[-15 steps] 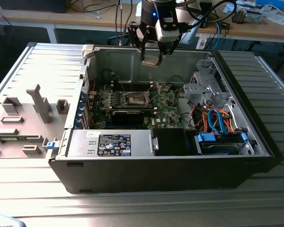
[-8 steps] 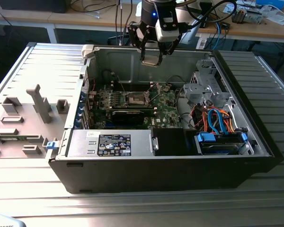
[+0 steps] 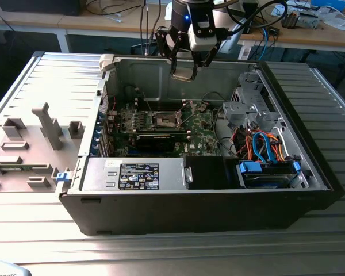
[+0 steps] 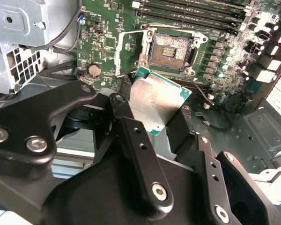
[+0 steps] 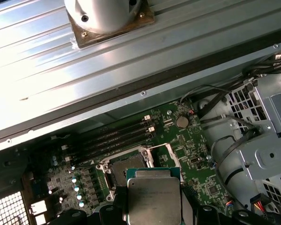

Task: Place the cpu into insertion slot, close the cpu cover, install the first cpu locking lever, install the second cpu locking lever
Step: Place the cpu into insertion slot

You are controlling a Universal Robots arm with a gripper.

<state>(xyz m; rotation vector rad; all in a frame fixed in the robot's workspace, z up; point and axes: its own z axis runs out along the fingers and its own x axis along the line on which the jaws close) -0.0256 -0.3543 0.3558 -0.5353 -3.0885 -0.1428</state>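
The ribbed grey table carries an open computer case lying on its side, so the green motherboard faces up at me. My jaws are clamped on the cpu by 2 opposite edges, metal top up, hanging above the case, well apart from the insertion slot. The cpu cover stands swung back beside the slot, I judge to leave its dark centre free, with the memory slots along 2 opposite sides.

Exterior view: you have the power supply lower centre, blue cables centre right, black expansion card mid-frame, grey case panel lying far left.
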